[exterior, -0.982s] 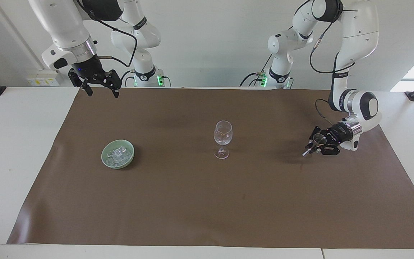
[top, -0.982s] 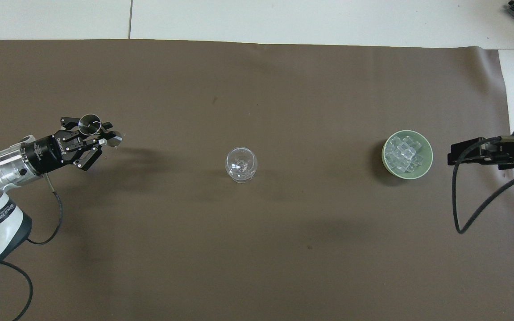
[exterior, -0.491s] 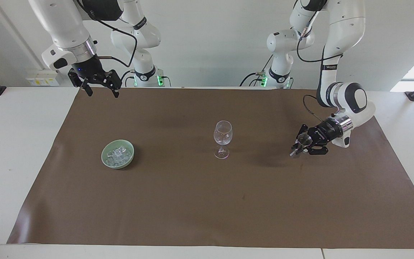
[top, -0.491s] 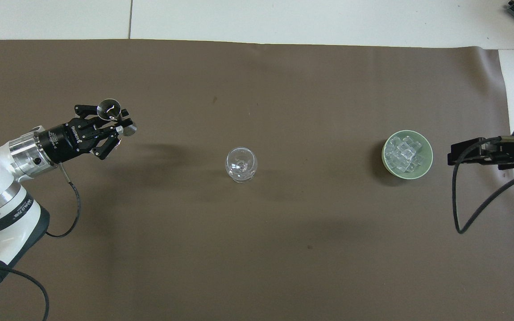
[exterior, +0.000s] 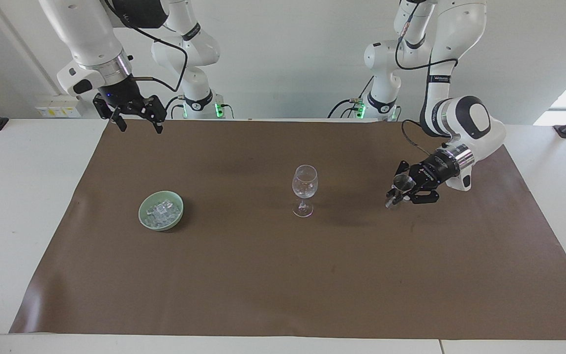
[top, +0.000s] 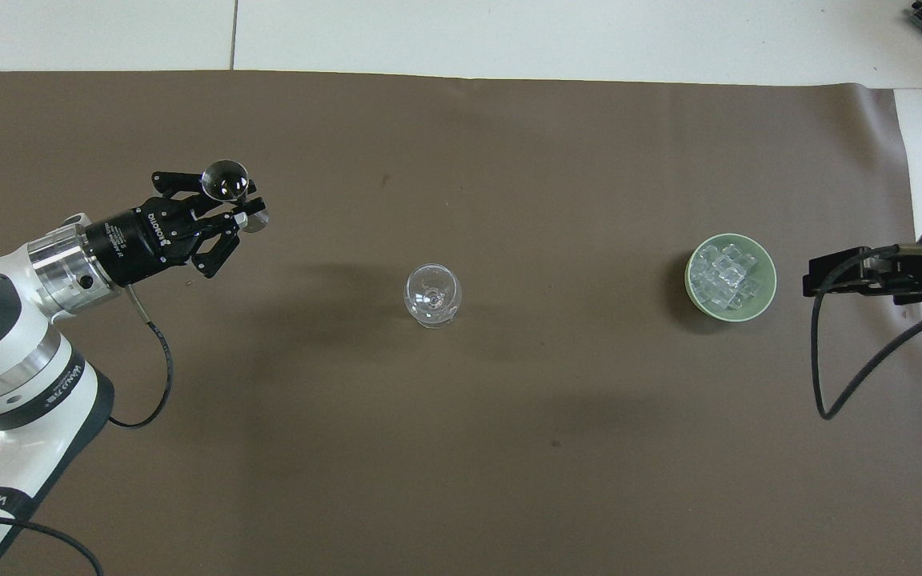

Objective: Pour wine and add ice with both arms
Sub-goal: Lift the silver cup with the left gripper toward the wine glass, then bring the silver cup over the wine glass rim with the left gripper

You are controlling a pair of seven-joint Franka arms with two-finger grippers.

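A clear stemmed wine glass (exterior: 305, 189) stands upright mid-table and also shows in the overhead view (top: 432, 295). The ice (exterior: 161, 211) lies as several clear cubes in a pale green bowl (exterior: 141, 212) toward the right arm's end; the ice (top: 721, 276) and bowl (top: 770, 282) also show from overhead. My left gripper (exterior: 400, 192) is shut on a small metal jigger (exterior: 402, 183), held tilted above the mat beside the glass, apart from it; the gripper (top: 235, 210) and jigger (top: 225, 178) also show from overhead. My right gripper (exterior: 139, 126) waits open and empty, raised near its base; from overhead (top: 829, 274) it is beside the bowl.
A brown mat (exterior: 263, 275) covers most of the white table (exterior: 17, 196). A black cable (top: 845, 376) hangs from the right arm near the bowl. No wine bottle is in view.
My left gripper has carried the jigger toward the wine glass and a little higher. The right arm, glass and bowl have not moved.
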